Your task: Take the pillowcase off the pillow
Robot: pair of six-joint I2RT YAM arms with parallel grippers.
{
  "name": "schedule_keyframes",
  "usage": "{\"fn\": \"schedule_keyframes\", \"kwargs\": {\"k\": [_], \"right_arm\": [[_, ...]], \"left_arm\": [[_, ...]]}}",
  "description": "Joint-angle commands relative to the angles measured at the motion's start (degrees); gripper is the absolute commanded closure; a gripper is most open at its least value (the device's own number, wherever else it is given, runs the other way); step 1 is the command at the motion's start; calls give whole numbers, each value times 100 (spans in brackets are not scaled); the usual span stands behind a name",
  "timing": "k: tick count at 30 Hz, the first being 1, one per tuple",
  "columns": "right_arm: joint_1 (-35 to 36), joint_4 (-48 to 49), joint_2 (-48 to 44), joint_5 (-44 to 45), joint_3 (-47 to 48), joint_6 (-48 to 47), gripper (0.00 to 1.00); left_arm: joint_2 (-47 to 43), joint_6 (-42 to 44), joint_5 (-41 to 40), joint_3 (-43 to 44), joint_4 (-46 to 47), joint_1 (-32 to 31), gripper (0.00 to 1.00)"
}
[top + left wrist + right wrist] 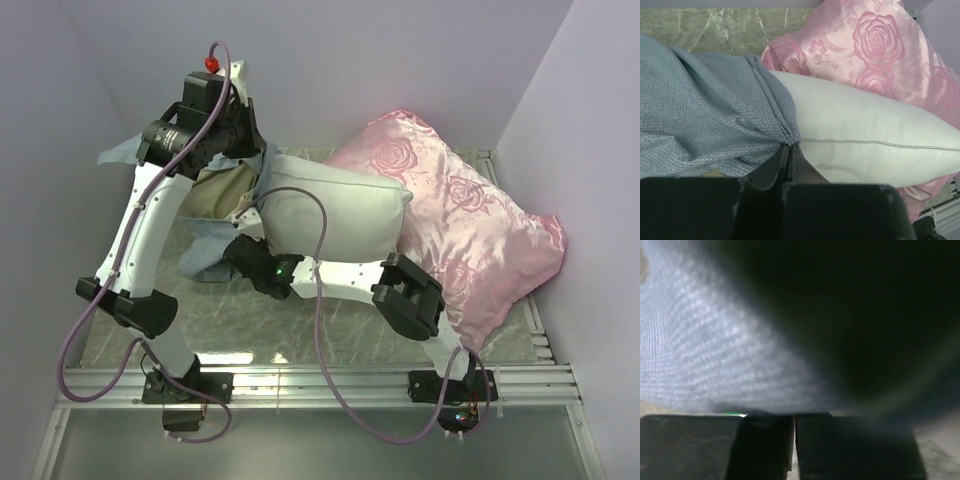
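Table point(250, 335): green marbled surface under both pillows.
Right gripper point(794, 417): low at the near-left end of the pillow, tight against blurred grey-blue cloth. Its 2 fingers are drawn together with only a thin slit between them, possibly nipping fabric, but it is too dark to tell.
Pillow point(330, 215): white, mid-table, right part bare with its seam showing, left end covered.
Pillowcase point(210, 262): bunched over the pillow's left end, with grey-blue and olive folds spilling left.
Left gripper point(790, 150): raised at far left, 2 fingers pinching a pleat of the grey-blue cloth just beside the pillow's seam.
Pink rose-patterned pillow point(470, 220): right and far, touching the white pillow.
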Motion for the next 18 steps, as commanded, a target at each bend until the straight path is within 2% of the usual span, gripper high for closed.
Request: {"fn": "schedule_keyframes", "kwargs": {"k": [1,5,7,12,15,17,18], "right_arm": [[-6,-27,-827,499,184,122,100],[65,-457,-1840,324,218,87,100],[170,-921,-2270,394,613,-53,100],[188,-1837,-2624,333,1929,-273,100],[170,-2565,-2379,428,2869,-441,100],[92,-3041,-2176,351,3013,-371,100],[13,-3103,-2185,298,2779,-318,100]], "left_arm": [[-422,134,46,-85,540,-51,99],[-431,116,28,-243,689,-60,99],[-378,90,1,-234,725,-42,98],[-352,-85,159,-208,839,290,91],[-395,-147,195,-251,909,397,79],[-553,-174,273,-786,1198,397,69],[-806,-209,317,-1075,1347,397,65]]}}
